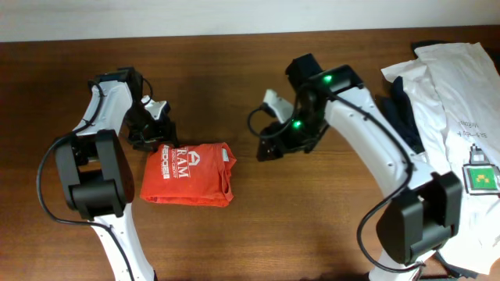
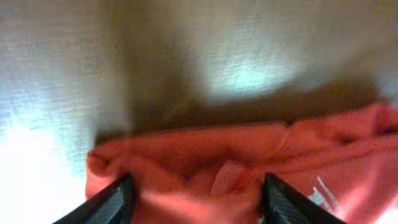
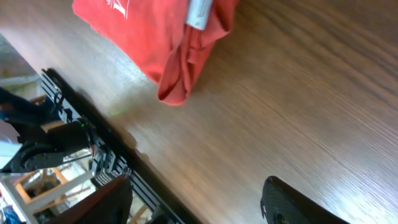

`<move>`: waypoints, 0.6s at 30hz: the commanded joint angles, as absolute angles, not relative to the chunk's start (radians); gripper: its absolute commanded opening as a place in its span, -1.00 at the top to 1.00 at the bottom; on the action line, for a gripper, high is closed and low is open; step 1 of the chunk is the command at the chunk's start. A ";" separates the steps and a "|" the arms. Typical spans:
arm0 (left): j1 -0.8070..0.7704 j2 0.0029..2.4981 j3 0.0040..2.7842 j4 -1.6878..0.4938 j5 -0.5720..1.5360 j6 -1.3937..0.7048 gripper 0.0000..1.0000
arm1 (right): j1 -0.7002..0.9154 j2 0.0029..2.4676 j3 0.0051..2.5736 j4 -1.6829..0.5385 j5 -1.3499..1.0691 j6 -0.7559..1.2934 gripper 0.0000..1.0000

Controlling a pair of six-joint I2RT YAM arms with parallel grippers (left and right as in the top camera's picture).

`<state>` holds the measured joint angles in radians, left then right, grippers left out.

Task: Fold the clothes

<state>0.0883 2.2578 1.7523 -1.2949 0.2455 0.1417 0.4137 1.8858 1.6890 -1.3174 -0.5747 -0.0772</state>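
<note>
The red-orange T-shirt (image 1: 187,173) lies folded into a small rectangle on the brown table, left of centre, with its white lettering facing up. My left gripper (image 1: 152,129) is at the shirt's far left corner. In the left wrist view it (image 2: 198,199) is open, with its fingers either side of a rumpled edge of the shirt (image 2: 249,162). My right gripper (image 1: 269,144) hovers to the right of the shirt, apart from it. In the right wrist view it (image 3: 196,205) is open and empty over bare wood, with the shirt (image 3: 155,37) further ahead.
A white shirt (image 1: 461,117) with a small green-yellow patch (image 1: 482,178) lies at the right edge of the table, over a dark navy garment (image 1: 402,109). The table's front edge with a black rail (image 3: 93,143) shows in the right wrist view.
</note>
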 commanded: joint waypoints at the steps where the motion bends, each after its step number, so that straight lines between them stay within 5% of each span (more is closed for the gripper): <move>1: 0.096 2.278 1.748 -1.424 0.084 0.076 -0.31 | 0.535 1.939 1.583 -1.228 -0.591 -0.042 -0.40; 6: 0.096 2.278 1.688 -1.601 -0.023 -0.045 -0.32 | 0.675 1.954 1.368 -0.989 -0.591 0.075 -0.38; 12: 0.094 2.278 1.535 -1.567 -0.023 -0.060 -0.32 | 0.760 1.955 1.180 -0.625 -0.393 0.270 0.14; 18: 0.095 2.278 1.523 -1.472 -0.023 -0.126 -0.45 | 0.757 1.957 1.167 -0.405 -0.292 0.266 0.24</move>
